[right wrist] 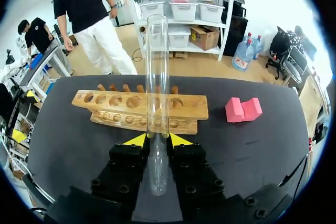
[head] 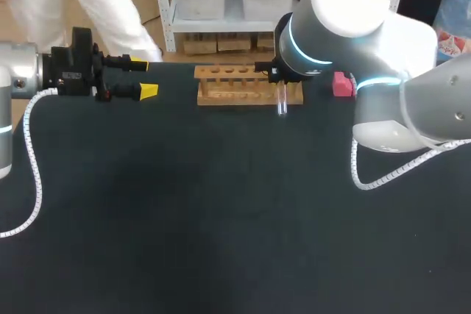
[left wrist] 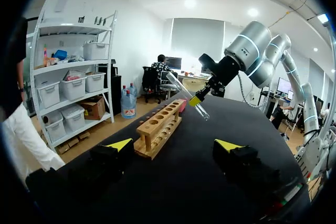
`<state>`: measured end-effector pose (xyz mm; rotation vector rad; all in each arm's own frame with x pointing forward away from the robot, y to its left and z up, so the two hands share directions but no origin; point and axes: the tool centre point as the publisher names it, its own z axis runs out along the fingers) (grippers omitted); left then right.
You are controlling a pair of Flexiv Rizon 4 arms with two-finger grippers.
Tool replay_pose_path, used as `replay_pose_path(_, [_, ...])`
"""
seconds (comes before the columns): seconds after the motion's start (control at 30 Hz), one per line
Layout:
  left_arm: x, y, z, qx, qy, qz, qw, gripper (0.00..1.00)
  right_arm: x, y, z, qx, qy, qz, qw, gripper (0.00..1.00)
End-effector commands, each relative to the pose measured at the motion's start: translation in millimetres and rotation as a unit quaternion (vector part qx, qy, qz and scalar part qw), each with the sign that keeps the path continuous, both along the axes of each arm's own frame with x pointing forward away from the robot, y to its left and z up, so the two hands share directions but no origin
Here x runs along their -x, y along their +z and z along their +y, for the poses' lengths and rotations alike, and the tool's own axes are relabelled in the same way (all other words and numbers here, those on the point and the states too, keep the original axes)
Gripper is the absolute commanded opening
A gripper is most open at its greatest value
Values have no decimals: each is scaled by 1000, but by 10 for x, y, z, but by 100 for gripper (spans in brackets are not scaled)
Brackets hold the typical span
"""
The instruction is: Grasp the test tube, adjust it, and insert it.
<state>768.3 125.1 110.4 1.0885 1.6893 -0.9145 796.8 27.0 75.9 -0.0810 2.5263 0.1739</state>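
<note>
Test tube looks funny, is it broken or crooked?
Not broken, nothing spilled. The test tube sits slanted in the right gripper, in the air by the wooden rack, not yet in a hole. That is the only odd thing.

The left arm (head: 16, 71) is hanging over the table's far left corner, holding the left gripper (head: 142, 77) level and pointing along the far edge toward the right, with its yellow-tipped fingers (left wrist: 119, 144) standing wide apart. The right arm (head: 412, 101) is coming in over the right edge, bent at the elbow. The right gripper (right wrist: 158, 140) is sitting near the middle of the far edge, pinching a test tube (right wrist: 157, 66) between both tips.
</note>
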Motion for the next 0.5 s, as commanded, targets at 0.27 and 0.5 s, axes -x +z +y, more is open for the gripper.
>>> replay_pose_path(0.27, [2,-12,2,2,1,-2,1000,100,228,191,-91,-1,-7,-9,1000,0])
replay_pose_path(0.5, [2,-12,2,2,1,-2,1000,100,251,228,-65,-2,10,-15,1000,0])
